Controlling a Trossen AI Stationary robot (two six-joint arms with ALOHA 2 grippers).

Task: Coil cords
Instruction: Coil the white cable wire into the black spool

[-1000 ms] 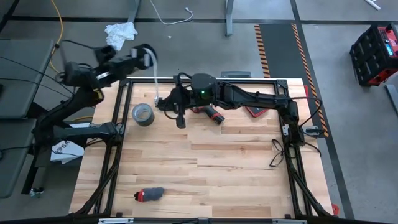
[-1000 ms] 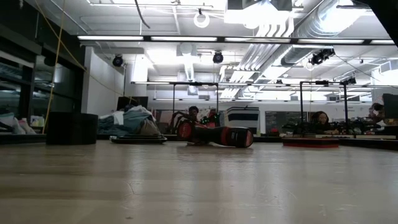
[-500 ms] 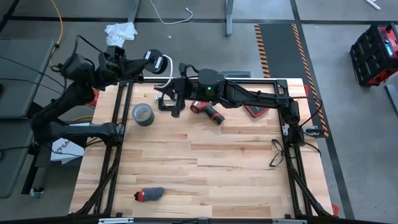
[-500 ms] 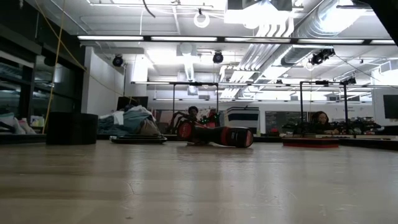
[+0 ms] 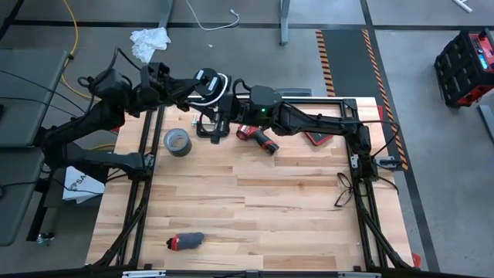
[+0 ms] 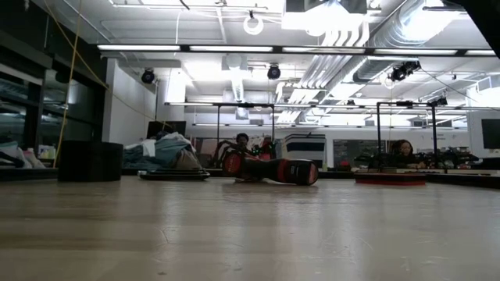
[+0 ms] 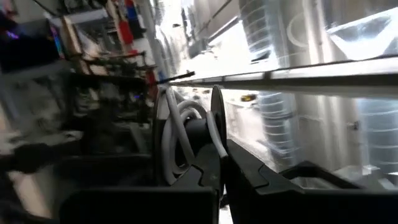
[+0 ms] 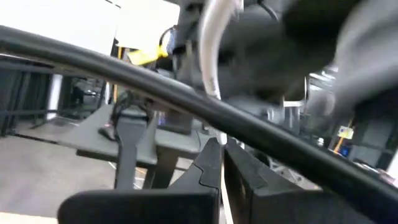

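- The left arm (image 5: 85, 127) reaches from the table's left side toward the far edge, raised above the wooden table (image 5: 255, 208).
- The left gripper (image 5: 207, 83) sits over the far left part of the table, its two fingers pressed together on the rim of the white cable's black spool; in the left wrist view white loops (image 7: 180, 134) lie wound just beyond the dark fingers (image 7: 214, 155), which stand touching.
- The cable's black spool can be made out in the left wrist view.
- A grey tape roll (image 5: 177, 142) lies flat on the table, near and in front of the left gripper.
- The right gripper (image 5: 214, 123) hangs just beside the left gripper, a little nearer the table's middle, fingers pressed together; the right wrist view shows its dark fingers (image 8: 217, 168) meeting, with a white cable strand (image 8: 211, 43) passing ahead of them. Whether they pinch the strand cannot be told.
- A red and black power tool (image 5: 258, 138) lies on the table just beneath the right arm (image 5: 324, 123), which stretches in from the right edge.
- A red flat piece (image 5: 316, 138) lies partly under that arm.
- A small dark and red object (image 5: 185, 242) lies near the front left edge, well apart from both grippers.
- A black cord (image 5: 345, 189) loops by the right frame.
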